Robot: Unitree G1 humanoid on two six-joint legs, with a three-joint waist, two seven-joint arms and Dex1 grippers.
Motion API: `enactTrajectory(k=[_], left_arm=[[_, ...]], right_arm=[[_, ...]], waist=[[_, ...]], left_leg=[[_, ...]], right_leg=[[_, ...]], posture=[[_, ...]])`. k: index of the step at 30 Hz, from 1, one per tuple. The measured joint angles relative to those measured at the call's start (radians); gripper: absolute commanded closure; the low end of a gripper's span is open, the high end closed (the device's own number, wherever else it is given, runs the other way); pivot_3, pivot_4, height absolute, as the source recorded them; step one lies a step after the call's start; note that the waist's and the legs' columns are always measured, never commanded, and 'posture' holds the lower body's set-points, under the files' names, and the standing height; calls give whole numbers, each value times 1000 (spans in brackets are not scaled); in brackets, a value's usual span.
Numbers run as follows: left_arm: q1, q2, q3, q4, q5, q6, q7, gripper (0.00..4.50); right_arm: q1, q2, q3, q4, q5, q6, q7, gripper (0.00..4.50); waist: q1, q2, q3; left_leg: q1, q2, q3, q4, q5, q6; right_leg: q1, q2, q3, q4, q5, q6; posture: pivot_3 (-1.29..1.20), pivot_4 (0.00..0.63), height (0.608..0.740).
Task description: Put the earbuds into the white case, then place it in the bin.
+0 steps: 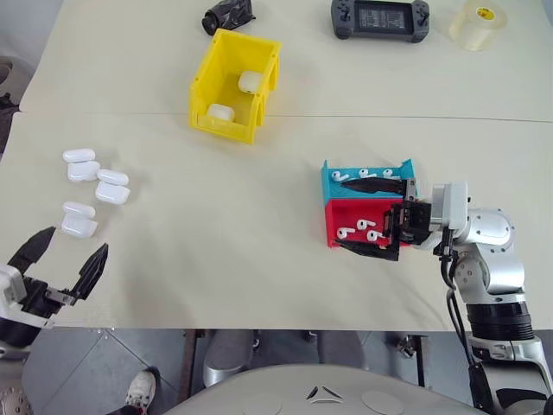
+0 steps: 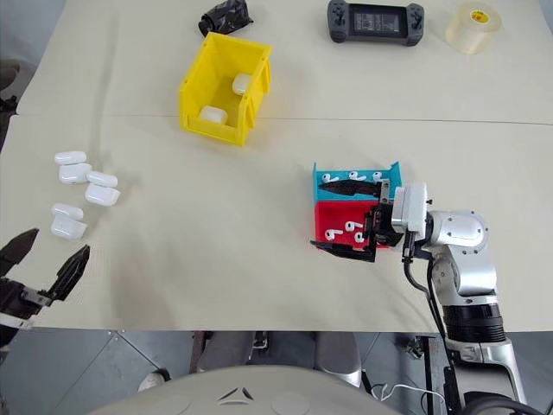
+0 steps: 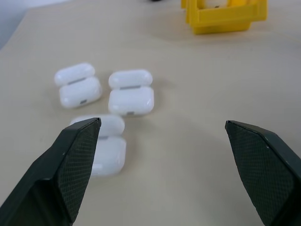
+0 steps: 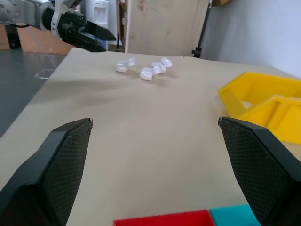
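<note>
Earbud pickup pending at the trays.
Right gripper (image 1: pixel 380 218), jaws spread wide and empty, hung over the shallow red plastic tray (image 1: pixel 354 226) holding tiny glossy white earbuds (image 1: pixel 361 226); it would do best to descend squarely onto one stem. Left gripper (image 1: pixel 62 258), also agape, waited near open white pebble cases (image 1: pixel 79 221). Yellow plastic bin (image 1: pixel 232 86) lay at eleven o'clock.

I see bright, even light over the pale table (image 1: pixel 259 277), with short soft shadows beside the yellow bin (image 1: pixel 226 121) and the trays. The tape roll (image 1: pixel 478 23) at the upper right looks washed out. In my wrist views the near black fingers (image 3: pixel 70 165) are fairly sharp, and the far white cases (image 4: pixel 146 68) are soft.
</note>
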Motion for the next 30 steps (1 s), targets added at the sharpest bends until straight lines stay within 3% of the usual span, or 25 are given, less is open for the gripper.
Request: enactTrajectory(k=[6, 11, 14, 17, 25, 30], left_arm=[[96, 25, 35, -13, -107, 164, 27, 27], [85, 208, 78, -8, -81, 285, 75, 27], [29, 386, 82, 34, -48, 440, 111, 27], [-19, 495, 108, 49, -48, 585, 124, 27], [-189, 709, -42, 171, -44, 864, 48, 27], [-337, 735, -153, 261, -23, 907, 33, 27]], right_arm=[[25, -3, 23, -19, -5, -78, 62, 0], [20, -14, 22, -18, -2, -67, 60, 0], [10, -20, 20, 1, -3, -65, 60, 0], [2, -24, 19, 11, -3, -67, 60, 0], [21, -24, 21, 8, -5, -68, 50, 0], [32, -24, 21, -2, -6, -69, 40, 0]], waist=[[-7, -1, 0], [-4, -3, -2], [-4, -4, -2], [-9, -3, -2], [-9, -3, -2], [-9, -3, -2]], left_leg=[[0, 1, 0, 0, -1, 0], [1, 1, -1, 0, -1, -1], [1, 1, -4, 0, -1, -1], [1, 1, -3, -1, -2, -2], [0, 1, -3, -4, -2, -2], [1, 1, -2, -4, -1, -3]], right_leg=[[0, 0, 0, 0, -1, -1], [1, 0, 0, 0, -1, -2], [0, 1, -2, 2, -1, -3], [0, 1, -1, 3, -1, -3], [-3, 1, -2, 10, -3, -5], [-4, 1, -2, 10, -3, -5]], posture=[[0, 150, 740], [0, 150, 740], [0, 150, 740], [0, 150, 740], [0, 150, 740], [0, 150, 740]])
